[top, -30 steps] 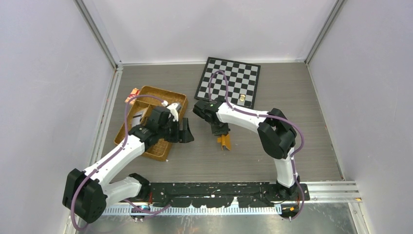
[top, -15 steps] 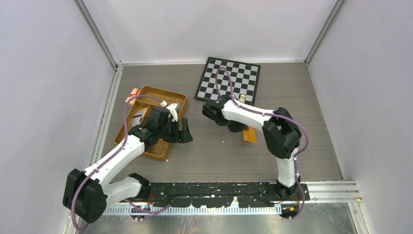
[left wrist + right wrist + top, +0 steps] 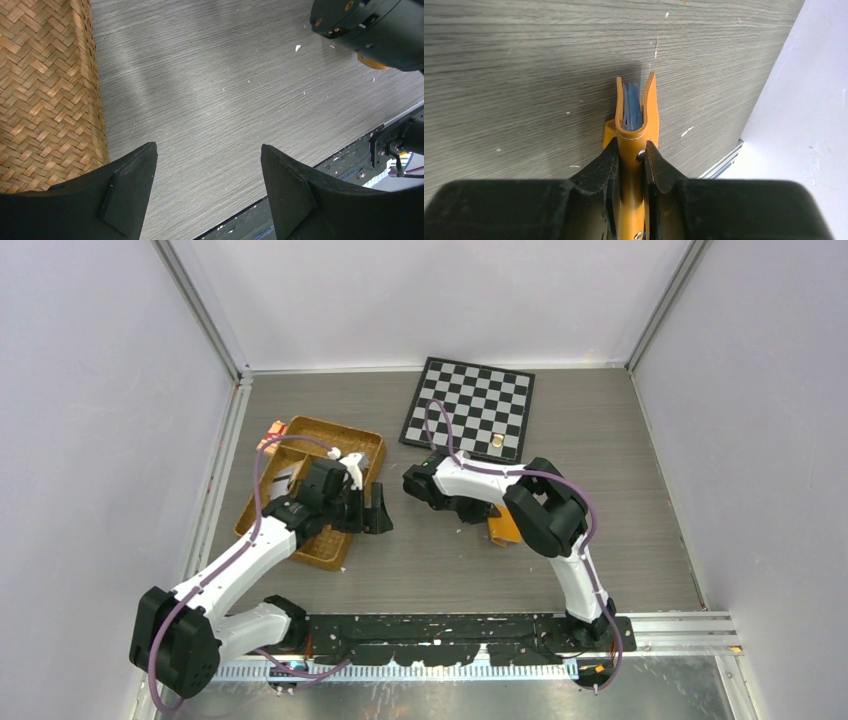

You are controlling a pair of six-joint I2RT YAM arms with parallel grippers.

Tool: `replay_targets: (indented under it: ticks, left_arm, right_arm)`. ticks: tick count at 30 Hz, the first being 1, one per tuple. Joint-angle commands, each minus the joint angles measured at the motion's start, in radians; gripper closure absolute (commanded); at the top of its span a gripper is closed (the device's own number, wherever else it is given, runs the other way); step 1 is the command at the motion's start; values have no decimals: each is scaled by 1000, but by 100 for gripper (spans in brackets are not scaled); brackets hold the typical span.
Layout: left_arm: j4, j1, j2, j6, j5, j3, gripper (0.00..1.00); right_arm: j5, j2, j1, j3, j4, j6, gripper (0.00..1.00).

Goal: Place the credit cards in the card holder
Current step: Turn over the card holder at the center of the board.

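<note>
Orange card holder (image 3: 651, 112) is standing edge-on, pinched between the right gripper's (image 3: 631, 147) narrowed fingers, blue card (image 3: 631, 107) inside; left gripper (image 3: 207, 147) is gaping empty.

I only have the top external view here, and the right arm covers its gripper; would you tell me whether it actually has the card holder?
Observer: Yes, the right wrist view shows the right gripper shut on the orange card holder, held edge-on.
Operator: Is anything inside it?
Observer: A blue card sits between its leaves.
Operator: And the other arm?
Observer: The left gripper is open and empty, over bare table beside the woven tray.
</note>
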Motion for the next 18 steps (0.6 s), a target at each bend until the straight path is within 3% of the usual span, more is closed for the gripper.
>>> replay_targets:
  ticks: [1,8,11,13,18]
  left_arm:
    - [-10,10,-21,27,-11,-1,22]
    - [-17,16,-26,33,-14,3,21]
    - [-15,18,-23,32,-14,3,21]
    - [-17,19,-23,32,-16,3,21]
    - [-22,21,-39,32,-16,8,21]
  right_arm:
    - [-74,29,25,41,79,39,93]
    - [-200,26,41,37,172,58,89]
    - [-219,39,43,48,180,58,79]
    - [-227,41,46,53,180,62,66]
    - [-231,-10,48,78,174,64,51]
